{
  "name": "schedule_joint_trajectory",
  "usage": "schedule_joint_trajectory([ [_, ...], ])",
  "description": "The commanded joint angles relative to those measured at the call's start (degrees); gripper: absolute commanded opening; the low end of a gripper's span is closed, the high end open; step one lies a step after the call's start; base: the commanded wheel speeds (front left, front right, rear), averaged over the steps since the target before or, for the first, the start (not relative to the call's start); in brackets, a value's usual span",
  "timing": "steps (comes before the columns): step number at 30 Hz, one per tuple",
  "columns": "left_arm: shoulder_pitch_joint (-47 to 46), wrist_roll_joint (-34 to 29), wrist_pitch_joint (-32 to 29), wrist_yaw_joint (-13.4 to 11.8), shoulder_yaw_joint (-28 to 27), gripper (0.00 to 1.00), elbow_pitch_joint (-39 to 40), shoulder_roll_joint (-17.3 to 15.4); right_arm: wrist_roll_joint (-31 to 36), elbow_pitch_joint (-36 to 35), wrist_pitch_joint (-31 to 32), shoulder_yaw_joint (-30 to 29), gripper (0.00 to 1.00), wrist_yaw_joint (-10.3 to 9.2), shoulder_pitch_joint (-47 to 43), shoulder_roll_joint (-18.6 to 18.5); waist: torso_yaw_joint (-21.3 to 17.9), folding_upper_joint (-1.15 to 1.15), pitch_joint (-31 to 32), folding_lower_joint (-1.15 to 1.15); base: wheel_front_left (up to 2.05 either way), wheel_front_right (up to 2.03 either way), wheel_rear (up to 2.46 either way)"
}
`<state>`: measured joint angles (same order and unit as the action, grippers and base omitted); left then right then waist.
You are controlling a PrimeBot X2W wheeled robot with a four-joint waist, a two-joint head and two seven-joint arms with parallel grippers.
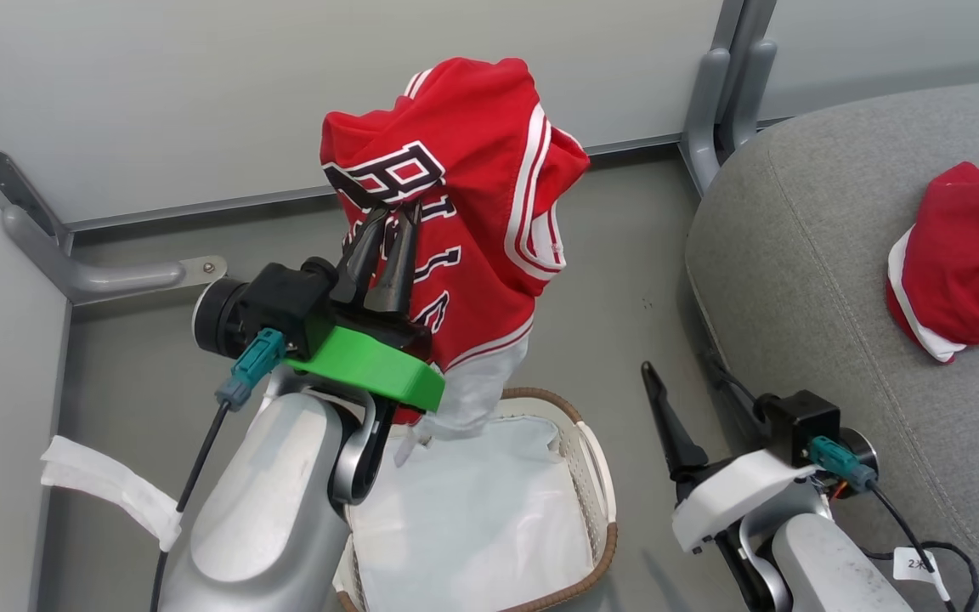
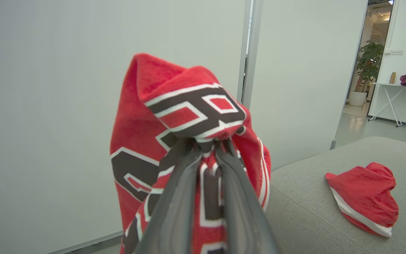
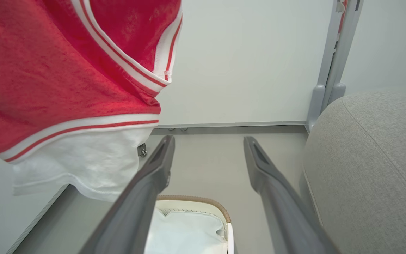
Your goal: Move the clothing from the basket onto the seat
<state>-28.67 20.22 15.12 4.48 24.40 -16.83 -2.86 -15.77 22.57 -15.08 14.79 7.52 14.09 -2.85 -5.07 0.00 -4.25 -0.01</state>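
Note:
My left gripper [image 1: 392, 212] is shut on the red jersey [image 1: 472, 161], holding it bunched high above the basket [image 1: 600, 476]. In the left wrist view both fingers [image 2: 185, 183] pinch the black-white lettering of the jersey [image 2: 189, 106]. White cloth [image 1: 481, 382] hangs below the jersey's hem down to the white liner sheet [image 1: 472, 518] in the basket. The red white-striped shorts [image 1: 961, 263] lie crumpled on the grey seat [image 1: 804, 280] at the right. My right gripper [image 3: 208, 141] stands open and empty, low between basket and seat.
Pale partition walls with grey metal posts [image 1: 710, 93] and a floor bracket [image 1: 116, 276] close off the back and left. Bare grey floor [image 1: 625, 280] lies between basket and seat. A doorway with a plant [image 2: 368, 67] and a table [image 2: 397, 91] shows far off.

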Motion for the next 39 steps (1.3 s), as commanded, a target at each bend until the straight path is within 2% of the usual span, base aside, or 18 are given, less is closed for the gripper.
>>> schedule_joint_trajectory([
  [1,0.92,0.41,0.03,-0.12,0.24,0.00,0.43,-0.13,-0.38,-0.47,-0.12,0.80,1.00,-0.06,0.71,-0.20,0.00,0.00,-0.12,0.01,0.00,0.00,0.00],
  [13,0.83,2.44,0.03,-0.45,2.32,0.00,0.44,-0.12,-1.58,-2.78,-0.12,12.24,1.00,-0.07,9.95,-1.40,0.53,0.00,-1.17,0.01,0.00,0.00,0.00],
  [28,-1.01,3.09,0.03,0.11,5.15,0.00,0.99,-0.12,-5.61,2.36,-0.12,17.84,1.00,-0.07,18.70,-5.23,2.15,0.00,-2.83,0.01,0.00,0.00,0.00],
  [39,-2.84,4.97,0.03,1.13,10.30,0.00,1.55,-0.11,-11.31,3.87,-0.12,23.87,1.00,-0.07,24.70,-8.97,5.52,0.00,-4.70,0.01,0.00,0.00,0.00],
])
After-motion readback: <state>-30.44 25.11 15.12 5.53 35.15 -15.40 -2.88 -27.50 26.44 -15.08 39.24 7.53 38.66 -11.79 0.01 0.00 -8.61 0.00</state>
